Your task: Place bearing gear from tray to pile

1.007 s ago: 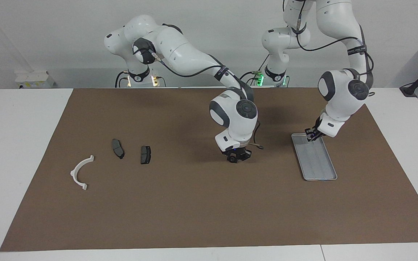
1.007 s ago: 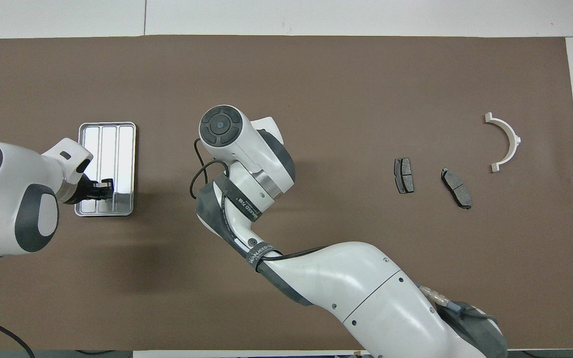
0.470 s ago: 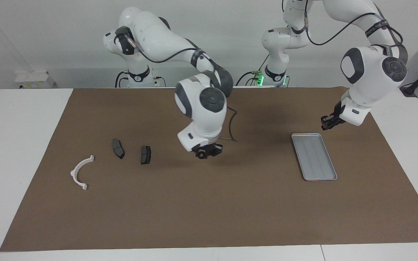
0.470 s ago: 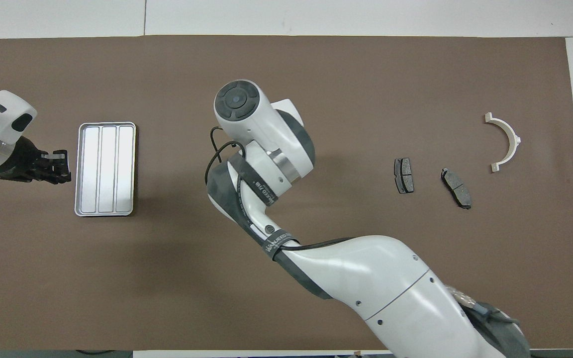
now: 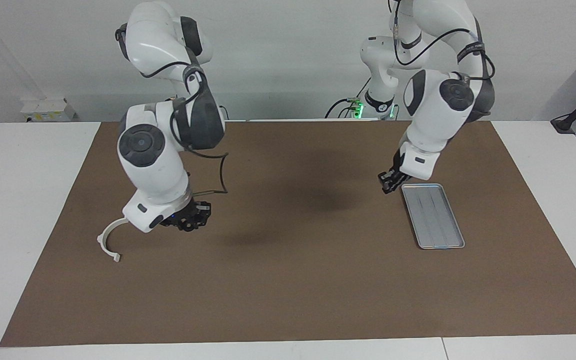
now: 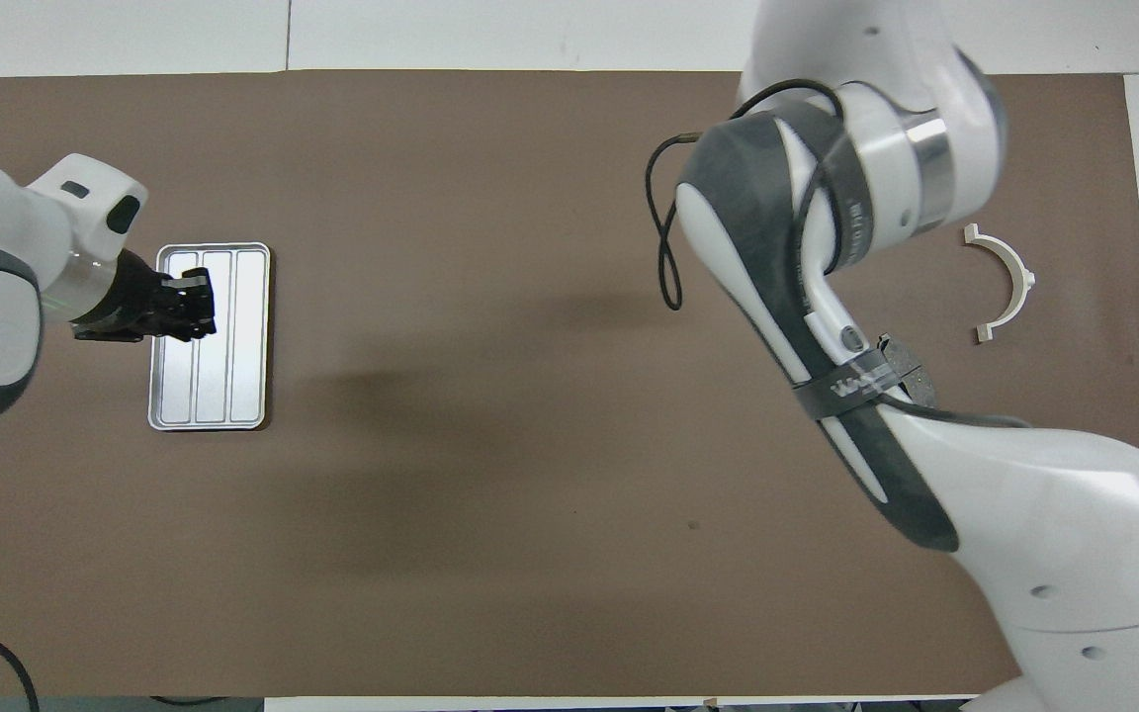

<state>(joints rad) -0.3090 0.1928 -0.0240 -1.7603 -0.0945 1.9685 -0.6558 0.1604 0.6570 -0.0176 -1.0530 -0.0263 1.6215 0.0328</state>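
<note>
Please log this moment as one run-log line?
right gripper: over pile's brake pads, carrying dark part | left gripper: over tray edge | tray: nothing in it | white bracket: untouched

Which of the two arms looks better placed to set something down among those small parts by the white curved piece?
The right one, I would judge. The right gripper hangs over the pile, beside the white bracket and above a dark pad. The left gripper is at the tray, toward the left arm's end of the table.

Count, present frames: two white robot arms, each with one black two-finger gripper. One flat silver-grey ribbed metal tray [image 5: 433, 215]. One white half-ring plastic bracket [image 5: 110, 238]. One dark grey brake-pad-shaped piece [image 6: 908, 374], partly hidden. One brown table mat [image 5: 288, 280].
</note>
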